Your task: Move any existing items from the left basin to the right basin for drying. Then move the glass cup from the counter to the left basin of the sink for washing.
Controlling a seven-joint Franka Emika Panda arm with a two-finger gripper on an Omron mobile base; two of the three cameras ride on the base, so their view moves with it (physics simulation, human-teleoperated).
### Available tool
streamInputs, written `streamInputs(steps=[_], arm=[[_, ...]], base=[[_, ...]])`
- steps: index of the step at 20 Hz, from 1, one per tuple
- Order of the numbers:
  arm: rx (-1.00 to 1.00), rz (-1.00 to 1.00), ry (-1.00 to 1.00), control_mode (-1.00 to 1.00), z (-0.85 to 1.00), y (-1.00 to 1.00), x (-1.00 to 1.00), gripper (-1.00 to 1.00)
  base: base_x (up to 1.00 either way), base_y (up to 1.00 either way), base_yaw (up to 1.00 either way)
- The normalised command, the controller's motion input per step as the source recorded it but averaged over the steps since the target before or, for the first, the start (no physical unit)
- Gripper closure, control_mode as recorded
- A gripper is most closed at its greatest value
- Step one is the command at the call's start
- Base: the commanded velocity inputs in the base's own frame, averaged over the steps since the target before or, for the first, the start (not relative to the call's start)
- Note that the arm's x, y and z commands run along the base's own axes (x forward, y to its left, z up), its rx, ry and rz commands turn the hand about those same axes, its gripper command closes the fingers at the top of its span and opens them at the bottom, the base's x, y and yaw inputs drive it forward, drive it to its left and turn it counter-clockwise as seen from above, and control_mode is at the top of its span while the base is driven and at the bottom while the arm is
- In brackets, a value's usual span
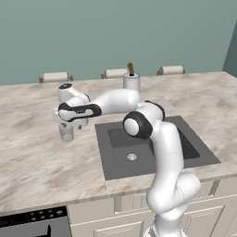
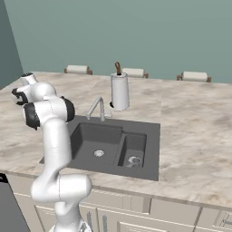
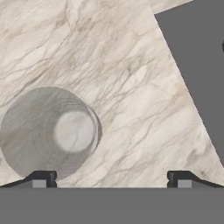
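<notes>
Here you see the gripper [image 3: 112,178] with jaws spread wide, holding nothing, hovering over the glass cup [image 3: 49,133], which stands upright on the marbled counter [image 3: 127,83] left of the sink [image 1: 152,143]. Farther on, a small grey round object [image 2: 134,160] lies in the right basin [image 2: 133,149].

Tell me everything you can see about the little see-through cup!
The glass cup is a small clear, greyish tumbler, round, with no handle. It stands upright on the marbled counter, left of the dark sink, and looks empty. In the hand view you look down into its round mouth to a paler bottom. The open gripper hangs just above it, off-centre, and seems not to touch it.
</notes>
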Motion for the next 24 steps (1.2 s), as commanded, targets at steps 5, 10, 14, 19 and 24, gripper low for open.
streamInputs(steps=[5,10,14,19,24], arm=[[0.0,0.0,0.0,-1.0,-0.1,0.12,0.22,-1.0],[0.0,0.0,0.0,-1.0,-0.1,0.09,0.19,-1.0],[0.0,0.0,0.0,-1.0,-0.06,0.0,0.16,-1.0],[0.0,0.0,0.0,-1.0,-0.07,0.0,0.14,-1.0],[0.0,0.0,0.0,-1.0,-0.08,0.0,0.1,-1.0]], base=[[0.0,0.0,0.0],[0.0,0.0,0.0],[0.0,0.0,0.0],[0.0,0.0,0.0],[0.0,0.0,0.0]])
